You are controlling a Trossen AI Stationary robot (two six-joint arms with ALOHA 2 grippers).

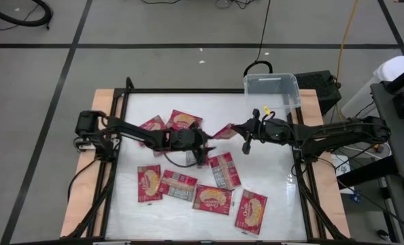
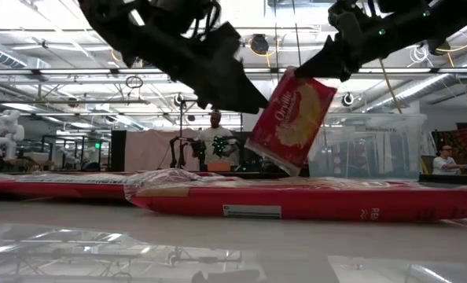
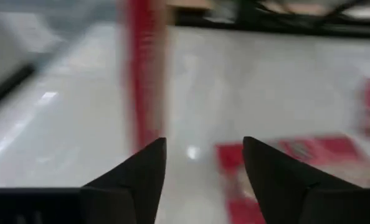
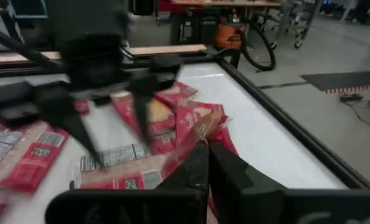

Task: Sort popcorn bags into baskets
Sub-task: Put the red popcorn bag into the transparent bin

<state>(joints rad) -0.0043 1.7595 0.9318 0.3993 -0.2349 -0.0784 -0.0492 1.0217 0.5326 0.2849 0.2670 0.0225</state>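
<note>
One popcorn bag (image 2: 292, 118) is held off the table by the right pincer (image 1: 234, 129), whose fingers (image 4: 200, 163) are closed on the bag's upper edge, so that the red packet hangs tilted below them with its popcorn picture turned towards the low camera. In the high view this held bag (image 1: 225, 130) is seen just on the left-arm side of the right pincer, above the middle of the white table (image 1: 277, 184). The clear basket (image 1: 272, 90) is placed beyond the right pincer, at the far edge of the table on the right arm's side, well apart from the held bag; nothing can be made out inside it.

The left pincer (image 1: 208, 145) is found near the right one, slightly nearer the front of the table, and is raised off the surface. Its two dark fingers (image 3: 138, 174) are spread apart with a clear gap between them, and nothing is gripped.

Several more bags are left lying flat. A small cluster (image 1: 168, 123) is seen behind the left arm, towards the far edge. A packet with its greyish back showing (image 1: 224, 170) lies just in front of the left pincer. A further row is spread along the front of the table: one upright packet (image 1: 149, 183), one beside it (image 1: 178, 184), another (image 1: 212, 199), and the last (image 1: 251, 211) nearest the right arm's side.
</note>
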